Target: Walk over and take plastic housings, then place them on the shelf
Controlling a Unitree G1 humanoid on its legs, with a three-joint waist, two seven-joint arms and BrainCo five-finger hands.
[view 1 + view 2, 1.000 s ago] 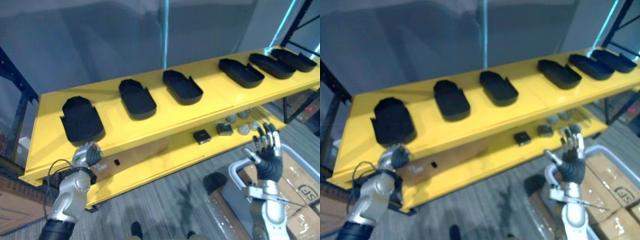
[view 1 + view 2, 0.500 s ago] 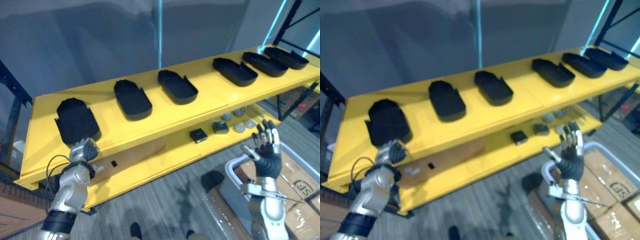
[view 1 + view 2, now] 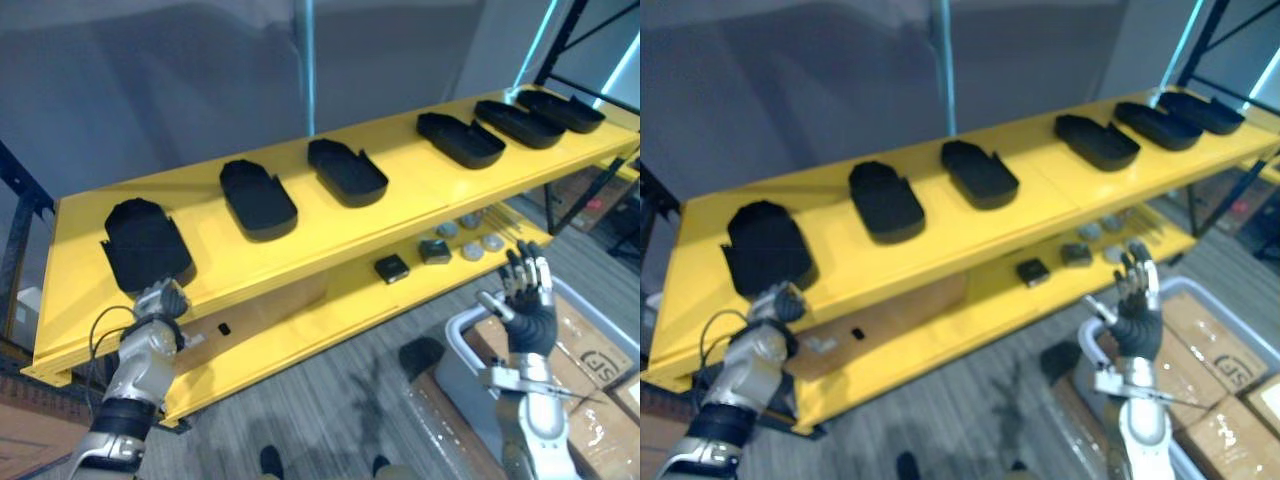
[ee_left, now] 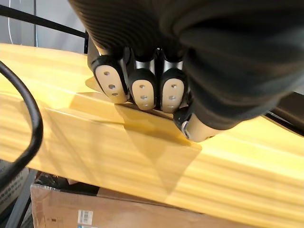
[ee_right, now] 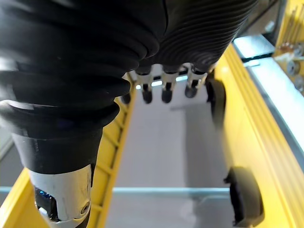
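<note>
Several black plastic housings lie in a row on the top board of the yellow shelf [image 3: 420, 195]: the leftmost housing [image 3: 147, 245], a second one [image 3: 258, 198], a third [image 3: 347, 172], and more toward the far right [image 3: 518, 123]. My left hand [image 3: 160, 300] is at the shelf's front edge just below the leftmost housing. Its fingers [image 4: 142, 88] are curled and hold its near edge. My right hand [image 3: 525, 295] is raised in front of the lower board, open with fingers straight up and nothing in it.
The lower board [image 3: 330, 300] carries small black boxes [image 3: 392, 267] and round silver parts [image 3: 478, 245]. Cardboard boxes [image 3: 590, 350] in a grey bin stand at the lower right. A dark upright post [image 3: 20, 210] stands at the shelf's left end.
The whole picture has shifted a little to the left, so the camera moved. Both hands keep nearly the same places relative to the shelf.
</note>
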